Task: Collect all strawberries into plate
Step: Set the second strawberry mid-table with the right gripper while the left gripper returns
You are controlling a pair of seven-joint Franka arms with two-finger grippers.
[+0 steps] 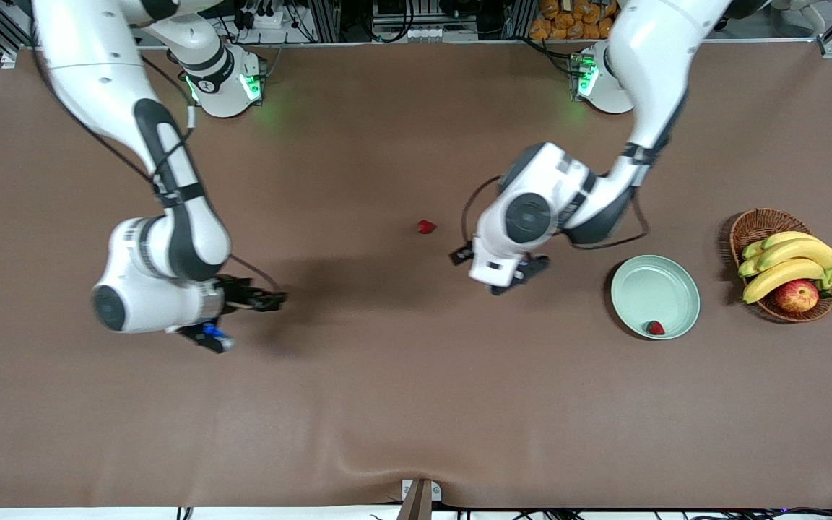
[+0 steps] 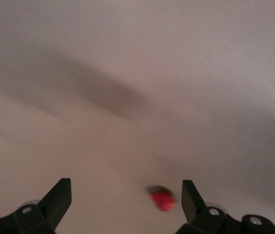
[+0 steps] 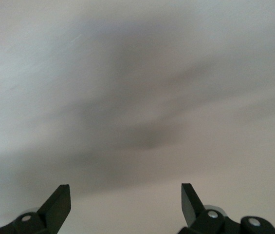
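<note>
Strawberries: two show. One strawberry in the plate (image 1: 655, 328) lies against the rim edge nearest the front camera, on the pale green plate (image 1: 665, 285). One loose strawberry (image 1: 426, 227) sits on bare counter (image 1: 387, 404), just beside the left pincer (image 1: 521, 271) on the side toward the right arm's end of the counter, and farther from the front camera than the pincer's spot. A third berry is not visible in any view.

Left pincer: released, fingers (image 2: 59, 197) spread wide, nothing between them. It hangs low over the counter between the loose berry and the plate. Its wrist view shows the red berry (image 2: 162, 200) blurred, close to one fingertip and inside the gap. Judgement: the wide spread suits a drop straight over so small a fruit, and this arm is placed to do both the pick and the short carry to the plate.

Right pincer (image 1: 266, 299): released too, fingers (image 3: 59, 200) apart, only bare counter in its wrist view. It sits low over the right arm's end of the counter, well apart from berry and plate. It looks to be moving.

Beside the plate, toward the left arm's end: wicker basket (image 1: 748, 224) with bananas (image 1: 791, 263) and an apple (image 1: 796, 295). Not part of the job.

Judgement: one in, one next.
</note>
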